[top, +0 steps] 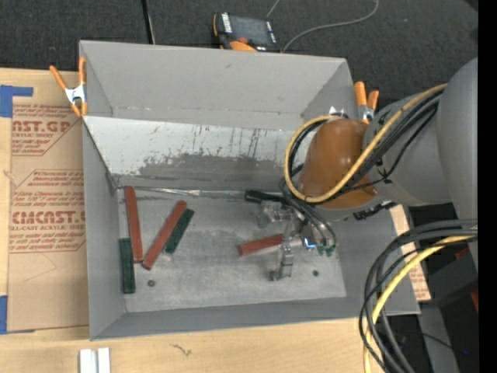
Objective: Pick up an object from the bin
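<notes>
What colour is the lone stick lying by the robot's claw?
The stick is reddish-brown, shown best in the camera view.

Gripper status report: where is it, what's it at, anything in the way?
Gripper low over the bin floor, right of centre. Red-brown stick lies beside it, one end at the gripper. Other sticks well apart at left; nothing in between.

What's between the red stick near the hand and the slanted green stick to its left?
Nothing. The camera view shows only bare bin floor between the red stick and the slanted green stick.
</notes>
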Robot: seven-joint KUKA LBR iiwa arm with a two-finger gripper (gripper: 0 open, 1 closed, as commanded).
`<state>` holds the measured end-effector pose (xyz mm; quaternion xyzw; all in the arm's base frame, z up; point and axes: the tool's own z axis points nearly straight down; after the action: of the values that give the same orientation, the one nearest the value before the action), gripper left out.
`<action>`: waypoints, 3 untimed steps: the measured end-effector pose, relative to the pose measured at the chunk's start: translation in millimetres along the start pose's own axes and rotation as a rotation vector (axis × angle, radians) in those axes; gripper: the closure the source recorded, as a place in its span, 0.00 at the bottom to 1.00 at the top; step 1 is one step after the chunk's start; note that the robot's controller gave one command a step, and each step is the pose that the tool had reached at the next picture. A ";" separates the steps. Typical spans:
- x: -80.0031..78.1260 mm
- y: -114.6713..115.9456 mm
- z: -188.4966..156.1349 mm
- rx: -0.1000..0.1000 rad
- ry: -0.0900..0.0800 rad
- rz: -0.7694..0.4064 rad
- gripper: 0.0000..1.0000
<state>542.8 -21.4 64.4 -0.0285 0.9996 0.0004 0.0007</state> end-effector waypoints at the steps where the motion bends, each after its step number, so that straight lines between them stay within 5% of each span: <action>1: -0.3 0.5 0.1 0.000 0.000 0.000 0.00; 2: -0.8 0.5 -1.3 0.000 0.000 0.000 1.00; 3: -2.2 0.8 -53.6 0.001 -0.004 0.001 1.00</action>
<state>544.8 -20.5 118.0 -0.0282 0.9996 0.0001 0.0027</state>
